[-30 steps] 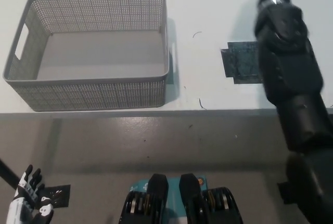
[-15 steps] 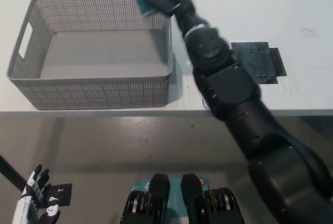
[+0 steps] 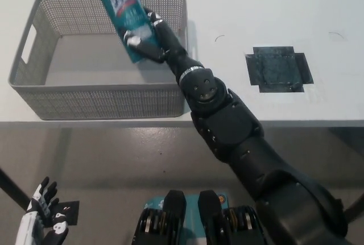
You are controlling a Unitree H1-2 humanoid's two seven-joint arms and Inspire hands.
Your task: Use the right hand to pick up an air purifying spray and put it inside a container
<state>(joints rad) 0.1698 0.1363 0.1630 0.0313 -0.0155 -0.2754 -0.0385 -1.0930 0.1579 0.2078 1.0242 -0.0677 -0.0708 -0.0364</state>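
A teal air purifying spray can (image 3: 122,9) with a white label is held tilted above the grey mesh basket (image 3: 34,94), its top pointing to the upper left. My black right hand (image 3: 151,40) is shut on the can's lower end, over the basket's right half. The can hangs in the air and does not touch the basket floor. My white left hand (image 3: 41,219) rests low at the bottom left, below the table edge, fingers apart and holding nothing.
The basket stands on a white table (image 3: 256,6) near its front edge. A dark square patch (image 3: 278,69) lies on the table to the right. Grey floor shows below the table edge.
My right arm has swung from the table's right side leftward to over the basket, carrying the spray can, which now sits lower and further left. The left hand stays in place.
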